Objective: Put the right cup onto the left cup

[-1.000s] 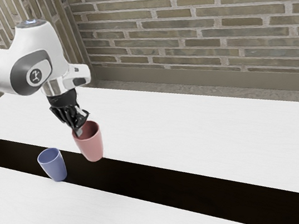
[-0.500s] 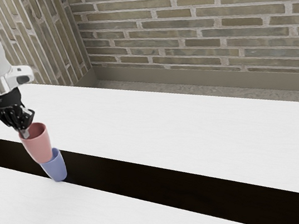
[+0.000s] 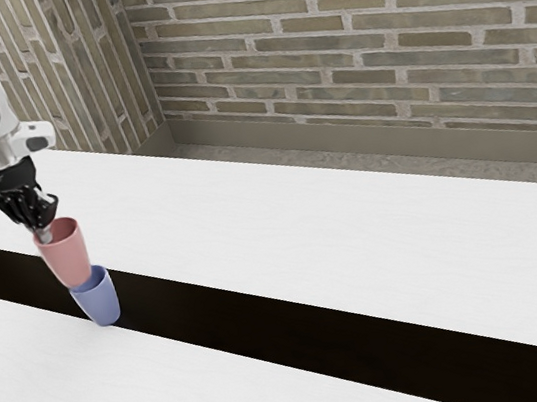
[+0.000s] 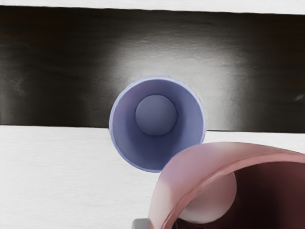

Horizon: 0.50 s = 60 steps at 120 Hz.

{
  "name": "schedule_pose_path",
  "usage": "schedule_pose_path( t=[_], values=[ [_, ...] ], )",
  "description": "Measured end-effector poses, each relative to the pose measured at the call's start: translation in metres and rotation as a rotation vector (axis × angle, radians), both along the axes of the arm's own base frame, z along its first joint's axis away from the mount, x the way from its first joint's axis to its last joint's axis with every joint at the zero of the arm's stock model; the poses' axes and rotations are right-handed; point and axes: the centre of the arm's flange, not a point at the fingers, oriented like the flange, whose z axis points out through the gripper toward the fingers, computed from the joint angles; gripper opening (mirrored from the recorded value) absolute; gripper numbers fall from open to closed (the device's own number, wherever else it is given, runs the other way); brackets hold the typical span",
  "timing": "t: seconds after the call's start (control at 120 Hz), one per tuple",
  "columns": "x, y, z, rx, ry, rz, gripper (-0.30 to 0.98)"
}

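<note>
Swung toward the worktop (image 3: 303,226) edge at the exterior view's left: 1 smooth, tapered pink cup (image 3: 68,259), mouth up, pinched by 1 black gripper (image 3: 43,235), higher than 1 tapered blue cup (image 3: 102,303).

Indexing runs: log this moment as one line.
black two-finger gripper: shut on tapered pink cup | pink cup: raised, offset from tapered blue cup | blue cup: upright, empty | stack: not made

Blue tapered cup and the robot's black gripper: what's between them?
In the exterior view, a smooth pink tapered cup, held at its rim by my gripper, higher than the blue cup.
</note>
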Motion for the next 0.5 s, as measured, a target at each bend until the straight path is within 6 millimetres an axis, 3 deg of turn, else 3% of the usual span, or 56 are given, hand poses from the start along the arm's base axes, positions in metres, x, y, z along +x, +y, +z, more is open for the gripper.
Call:
schedule_pose_path(
  t=[0.3, 0.5],
  values=[
    [0.020, 0.029, -0.019, -0.037, -0.001, -0.008, -0.10],
    [0.029, 0.032, -0.038, -0.063, 0.008, -0.033, -0.10]
  ],
)
